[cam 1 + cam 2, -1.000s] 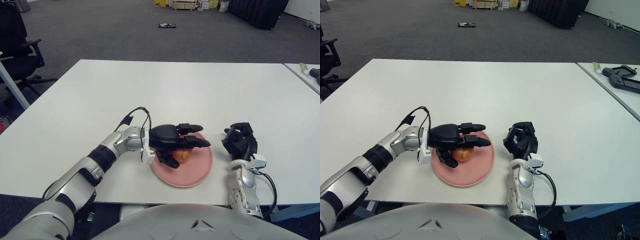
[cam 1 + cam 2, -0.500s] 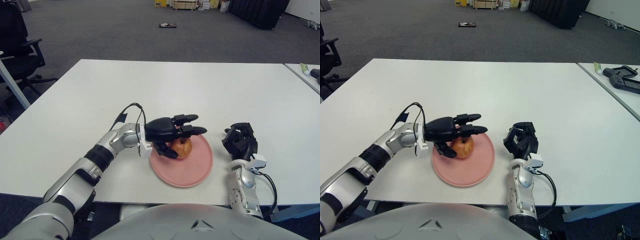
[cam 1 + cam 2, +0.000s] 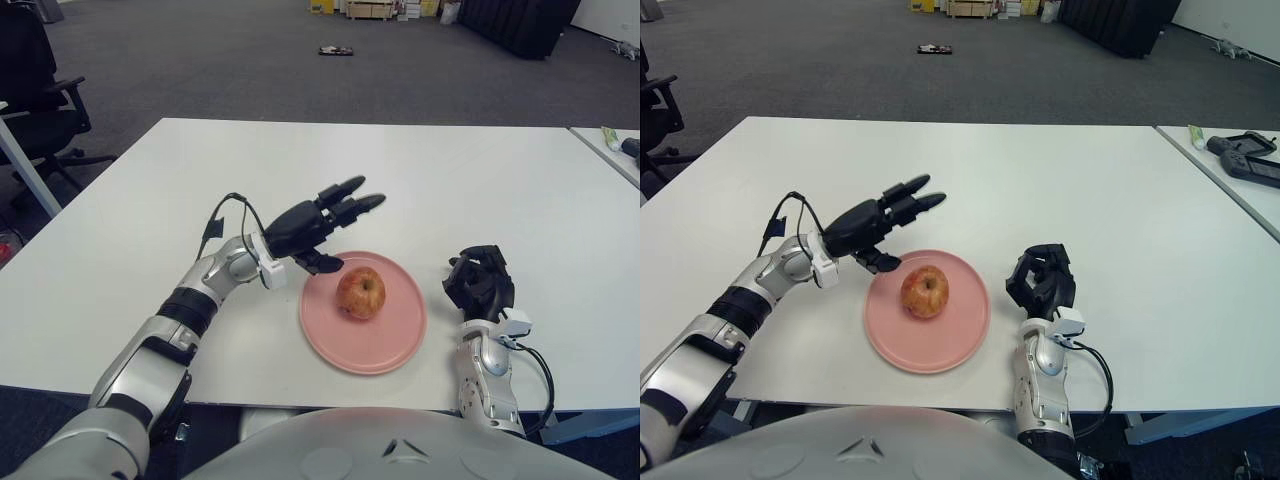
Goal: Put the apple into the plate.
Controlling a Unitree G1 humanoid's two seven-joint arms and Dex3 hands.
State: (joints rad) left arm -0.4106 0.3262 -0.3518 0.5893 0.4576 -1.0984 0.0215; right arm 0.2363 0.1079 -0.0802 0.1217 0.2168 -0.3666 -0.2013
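Apple sits upright on the pink plate on the tabletop, just right of and below the left robot hand (fingers spread, empty), nearer it than the curled right robot hand

left hand: let go, lifted up-left off plate | apple: now uncovered, free

Two head-mounted eyes, looking forward and down, sharing the white table
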